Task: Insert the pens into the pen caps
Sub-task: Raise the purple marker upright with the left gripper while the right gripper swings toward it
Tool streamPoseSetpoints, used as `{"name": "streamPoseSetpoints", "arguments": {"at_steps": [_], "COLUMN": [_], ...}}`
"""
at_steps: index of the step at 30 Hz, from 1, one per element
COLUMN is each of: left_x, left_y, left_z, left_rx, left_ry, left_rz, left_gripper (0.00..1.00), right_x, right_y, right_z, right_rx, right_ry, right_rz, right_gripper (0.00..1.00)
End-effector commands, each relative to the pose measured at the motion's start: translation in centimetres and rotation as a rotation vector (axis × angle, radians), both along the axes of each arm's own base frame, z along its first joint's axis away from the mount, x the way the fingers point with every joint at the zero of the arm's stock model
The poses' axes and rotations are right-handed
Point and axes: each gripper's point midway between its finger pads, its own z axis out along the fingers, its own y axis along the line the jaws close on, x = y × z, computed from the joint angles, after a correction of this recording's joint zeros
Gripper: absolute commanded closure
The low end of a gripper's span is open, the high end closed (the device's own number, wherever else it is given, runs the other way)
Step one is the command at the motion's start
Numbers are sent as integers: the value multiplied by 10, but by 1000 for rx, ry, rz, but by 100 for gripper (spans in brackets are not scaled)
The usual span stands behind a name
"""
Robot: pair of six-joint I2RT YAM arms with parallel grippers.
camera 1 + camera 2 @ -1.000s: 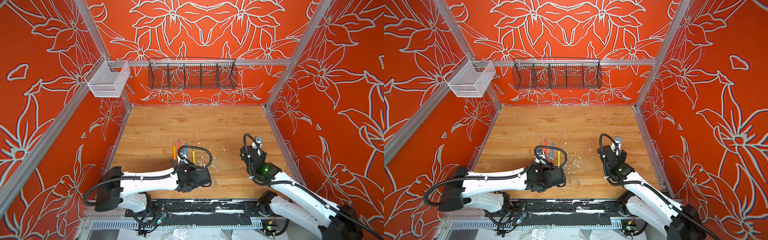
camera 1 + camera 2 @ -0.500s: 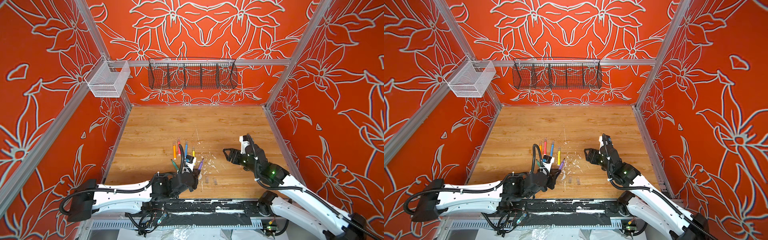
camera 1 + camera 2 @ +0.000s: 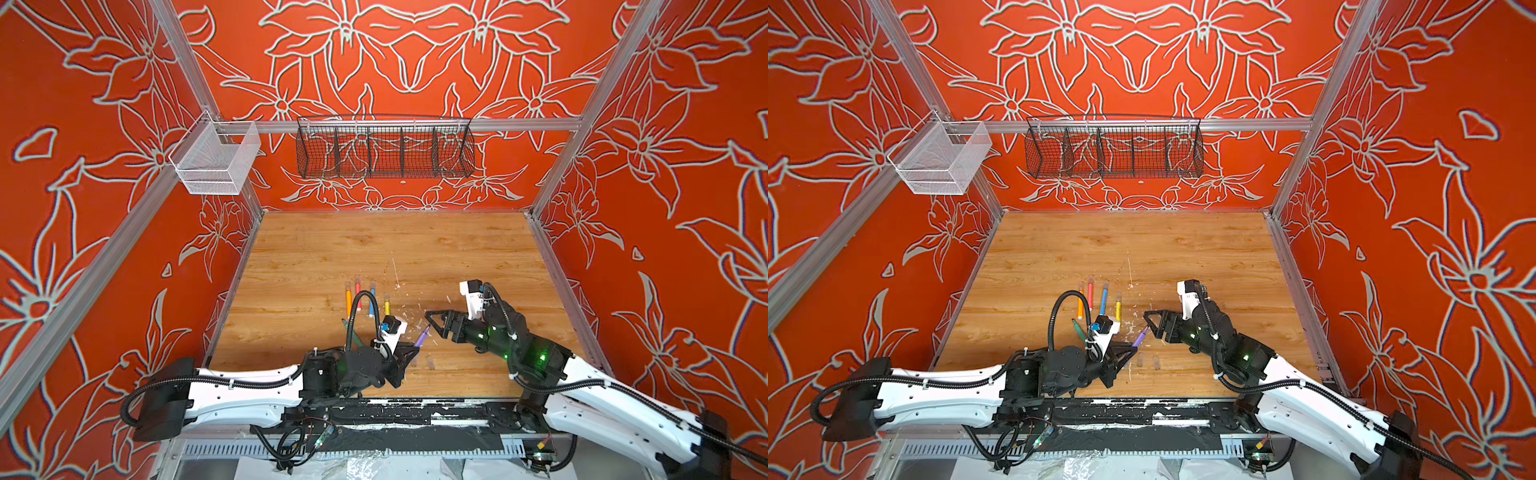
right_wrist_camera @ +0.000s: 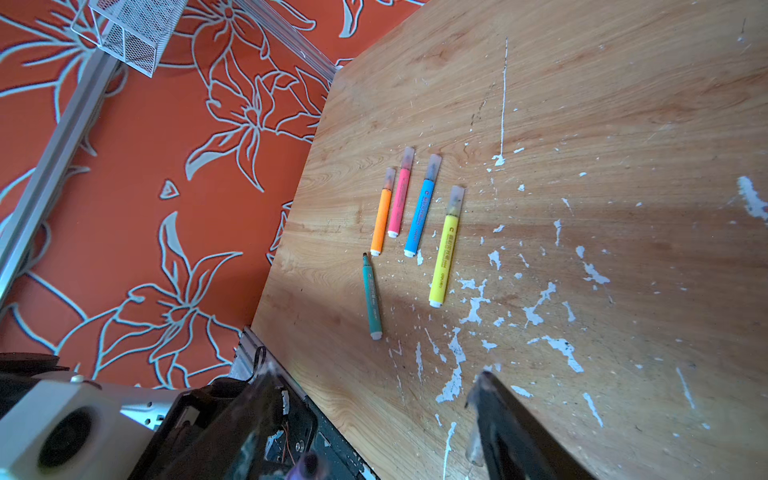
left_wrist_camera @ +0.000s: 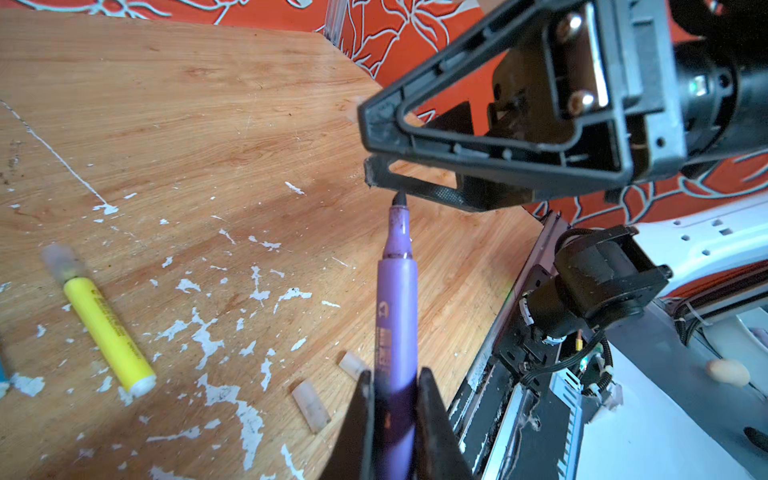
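Note:
My left gripper (image 3: 415,351) (image 3: 1133,348) (image 5: 392,378) is shut on the barrel of the uncapped purple pen (image 3: 422,336) (image 3: 1139,338) (image 5: 397,299), held above the table. Its dark tip points at my right gripper (image 3: 432,326) (image 3: 1148,320) (image 4: 376,374), which stands open and empty just beyond the tip. Two loose pen caps (image 5: 311,405) (image 5: 352,365) (image 3: 432,363) lie on the table under the left gripper. The orange (image 4: 381,216), pink (image 4: 399,199), blue (image 4: 419,212) and yellow (image 4: 444,253) pens lie capped in a row. The green pen (image 4: 371,297) lies uncapped beside them.
White paint flecks (image 4: 473,307) cover the wooden table (image 3: 395,249) around the pens. A black wire basket (image 3: 384,151) hangs on the back wall and a white mesh basket (image 3: 214,160) at the left corner. Orange walls close in three sides.
The left arm drew back from the row of pens toward the front edge, carrying the purple pen. The right gripper swung round to the left and now faces the pen's tip.

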Motion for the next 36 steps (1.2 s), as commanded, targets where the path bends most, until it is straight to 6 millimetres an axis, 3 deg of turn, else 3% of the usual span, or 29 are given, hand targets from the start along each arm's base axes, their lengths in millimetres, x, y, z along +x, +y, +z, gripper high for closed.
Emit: {"name": "streamPoseSetpoints", "arguments": {"at_steps": [1,3,19,23,27,33,36], "left_x": [-2,0,10,12,12,14,14], "left_y": [-11,-14,-10,-11,-13,-14,-15], "left_z": [19,10,9,9,8,7,5], "left_rx": [-49,-22,-45,-54,-52,-44,-35], "left_ry": [-33,-25,-29,-29,-25,-17,-15], "left_rz": [-31,-24,47,58,56,68,69], "left_gripper": [100,100,100,100,100,100,77], "right_x": [-1,-1,-13,-17,-18,-21,-22], "right_y": [3,3,27,33,35,39,42], "right_z": [1,2,-7,-9,-12,-13,-13], "right_rx": [33,41,58,53,44,52,55], "right_ry": [6,7,49,50,53,63,71], "right_rz": [-1,-2,62,67,59,66,60], "right_gripper": [27,31,39,48,67,84,95]}}
